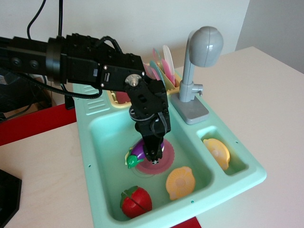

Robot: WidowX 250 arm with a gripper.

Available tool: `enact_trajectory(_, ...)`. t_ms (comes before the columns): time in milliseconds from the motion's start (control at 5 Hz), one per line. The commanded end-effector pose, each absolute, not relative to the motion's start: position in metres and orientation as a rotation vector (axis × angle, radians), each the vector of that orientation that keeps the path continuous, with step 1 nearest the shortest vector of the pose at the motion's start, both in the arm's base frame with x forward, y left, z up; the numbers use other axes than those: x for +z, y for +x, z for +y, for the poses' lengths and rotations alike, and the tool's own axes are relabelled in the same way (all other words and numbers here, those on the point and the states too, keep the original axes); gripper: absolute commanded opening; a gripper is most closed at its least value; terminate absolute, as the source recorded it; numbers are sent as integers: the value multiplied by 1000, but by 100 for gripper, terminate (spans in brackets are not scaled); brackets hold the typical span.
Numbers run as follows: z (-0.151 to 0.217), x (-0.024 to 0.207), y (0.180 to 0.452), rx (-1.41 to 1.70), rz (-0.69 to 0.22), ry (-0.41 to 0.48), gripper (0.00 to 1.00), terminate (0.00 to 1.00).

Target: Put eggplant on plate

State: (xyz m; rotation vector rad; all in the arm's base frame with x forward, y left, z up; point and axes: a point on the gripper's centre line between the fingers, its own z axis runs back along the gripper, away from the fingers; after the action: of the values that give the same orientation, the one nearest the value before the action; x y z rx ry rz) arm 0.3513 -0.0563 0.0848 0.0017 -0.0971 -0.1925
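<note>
The purple eggplant (139, 152) with its green cap pointing left is held in my gripper (153, 154), whose black fingers are shut on its body. It hangs low over the left part of the round pink plate (165, 159) on the floor of the sink; I cannot tell whether it touches the plate. My arm comes in from the upper left and hides much of the plate.
The teal sink basin (102, 156) also holds a red toy tomato (136, 202) at the front and a yellow toy lemon half. Another yellow toy lemon half sits in the small right compartment. A grey faucet (197, 71) and a rack of upright plates (164, 69) stand behind.
</note>
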Motion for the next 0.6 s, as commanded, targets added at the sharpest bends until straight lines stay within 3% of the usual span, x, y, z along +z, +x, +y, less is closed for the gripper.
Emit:
enact_trajectory(0,-58,84,361,-170,-136,10,0,0)
enact_trajectory(200,-56,82,365,-142,-147,-4,100,0)
enact_trajectory(400,-52,99,361,-127,-169,-12,100,0)
